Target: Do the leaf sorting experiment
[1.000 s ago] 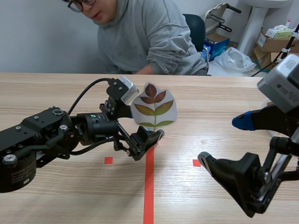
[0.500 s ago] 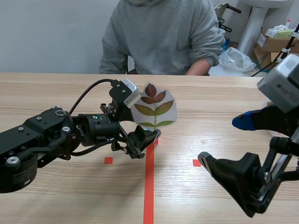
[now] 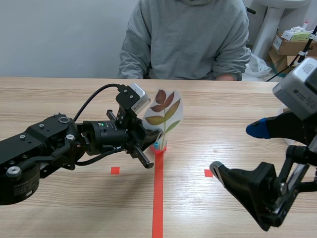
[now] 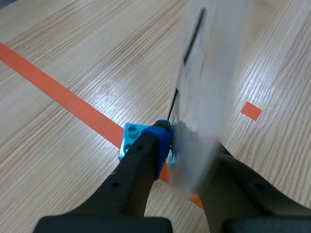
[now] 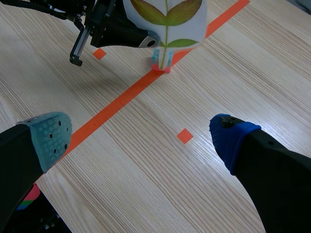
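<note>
A laminated leaf card (image 3: 163,113) stands upright in a small blue and pink block (image 3: 157,147) on the red tape line (image 3: 157,198) at mid-table. My left gripper (image 3: 152,137) comes in from the left and is shut on the card's lower edge. In the left wrist view the card (image 4: 204,73) is pinched between the fingers (image 4: 146,160), with the blue block (image 4: 130,141) just under them. My right gripper (image 5: 138,141) hangs open at the right, well short of the card (image 5: 165,14) and block (image 5: 162,60); nothing lies between its fingers.
A person in a grey hoodie (image 3: 185,39) sits across the table behind the card. Cardboard boxes (image 3: 292,42) stand on the floor at the far right. Small red tape squares (image 3: 115,170) (image 3: 208,172) mark the table on both sides of the line.
My left gripper has closed on the bottom of the leaf card, and the card has turned more edge-on. The person has sat back upright. The right arm has kept still.
</note>
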### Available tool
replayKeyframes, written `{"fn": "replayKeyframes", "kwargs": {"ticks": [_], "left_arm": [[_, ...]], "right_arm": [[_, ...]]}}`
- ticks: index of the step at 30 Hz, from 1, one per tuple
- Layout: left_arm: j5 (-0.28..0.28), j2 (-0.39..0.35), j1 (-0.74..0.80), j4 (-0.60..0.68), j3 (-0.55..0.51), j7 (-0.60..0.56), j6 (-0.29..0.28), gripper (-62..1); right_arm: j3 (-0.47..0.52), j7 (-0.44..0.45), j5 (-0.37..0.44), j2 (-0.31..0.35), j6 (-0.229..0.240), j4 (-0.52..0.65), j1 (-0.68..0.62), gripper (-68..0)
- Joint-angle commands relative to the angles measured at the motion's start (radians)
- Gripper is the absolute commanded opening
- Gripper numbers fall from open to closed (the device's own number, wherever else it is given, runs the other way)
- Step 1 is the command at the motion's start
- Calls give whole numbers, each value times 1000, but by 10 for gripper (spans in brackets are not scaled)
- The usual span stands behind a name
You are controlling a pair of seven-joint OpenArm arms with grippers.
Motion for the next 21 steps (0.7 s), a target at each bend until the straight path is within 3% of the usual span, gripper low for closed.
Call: {"fn": "replayKeyframes", "kwargs": {"ticks": [1, 9, 15, 21], "left_arm": [[-6, 16, -9, 27, -5, -13, -2, -569], [-8, 16, -9, 40, -51, -21, -1, -569], [-23, -8, -30, 37, -273, -9, 117, -569], [-41, -90, -112, -69, -377, 5, 195, -569]], "right_arm": [[3, 8, 6, 11, -3, -1, 10, -97], [3, 8, 6, 11, -3, -1, 10, -97], [3, 8, 6, 10, -3, -1, 10, -97], [3, 8, 7, 10, -3, -1, 10, -97]]}}
